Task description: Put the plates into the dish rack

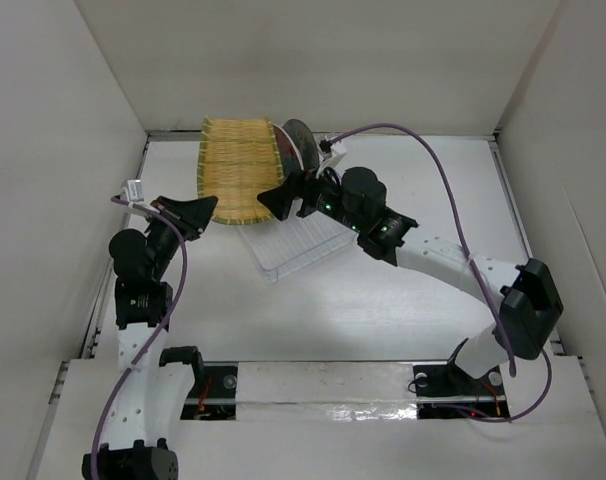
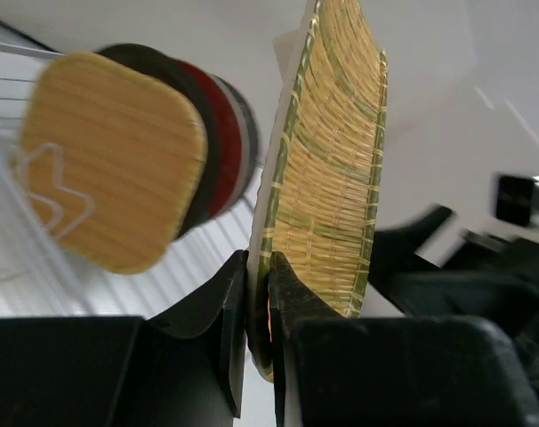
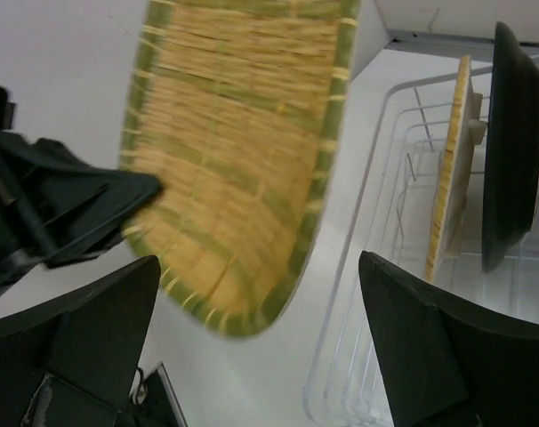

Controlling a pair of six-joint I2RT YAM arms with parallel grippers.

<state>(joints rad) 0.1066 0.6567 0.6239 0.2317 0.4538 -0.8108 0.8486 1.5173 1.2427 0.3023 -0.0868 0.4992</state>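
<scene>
My left gripper (image 1: 198, 213) is shut on the lower rim of the fan-shaped ribbed yellow plate (image 1: 238, 168) and holds it tilted up, left of the clear dish rack (image 1: 303, 250). The left wrist view shows its fingers (image 2: 225, 302) pinching that plate (image 2: 332, 169). My right gripper (image 1: 288, 195) is open and empty by the plate's right edge, over the rack. In the right wrist view the plate (image 3: 234, 151) lies between its open jaws. The square yellow plate (image 2: 109, 160), a dark plate (image 1: 301, 145), the red plate (image 2: 218, 151) and the silver plate (image 2: 247, 142) stand in the rack.
White walls enclose the table on the left, back and right. In the right wrist view the rack's wire wall (image 3: 403, 205) is at right, with the yellow plate (image 3: 449, 178) and the dark plate (image 3: 511, 142) edge-on. The left gripper (image 3: 74, 205) shows at left.
</scene>
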